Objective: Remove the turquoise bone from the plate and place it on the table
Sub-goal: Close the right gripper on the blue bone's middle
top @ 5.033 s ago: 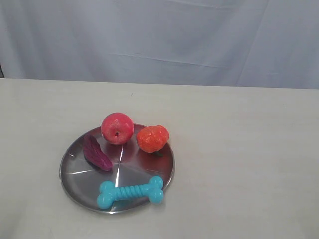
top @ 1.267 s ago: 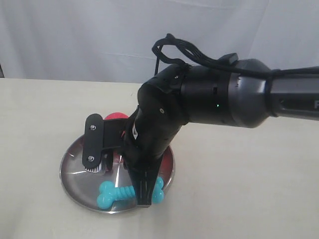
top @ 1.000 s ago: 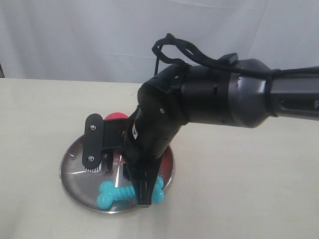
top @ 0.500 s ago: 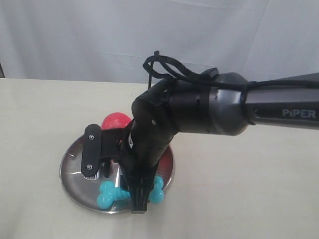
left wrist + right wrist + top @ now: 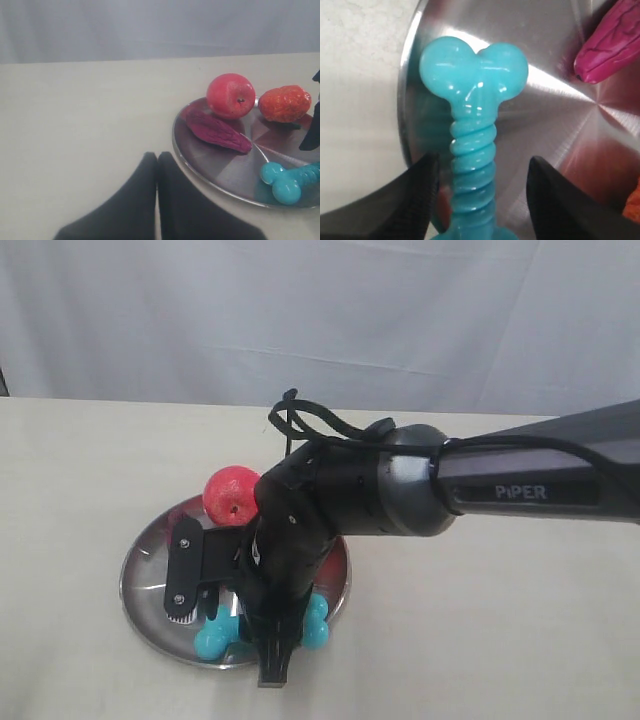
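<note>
Bone (image 5: 213, 637) lies at the plate's (image 5: 135, 580) 6 o'clock rim, long axis running 9 to 3. Right gripper (image 5: 481, 172) straddles its ribbed middle, jaws apart, crosswise to that axis. Left gripper (image 5: 157, 159), fingers together, is farther off.

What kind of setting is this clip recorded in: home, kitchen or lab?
Probably a robot test bench, not a home: a plain cream table against a draped pale cloth backdrop, with a metal plate of toy-like fruit and a turquoise bone.
</note>
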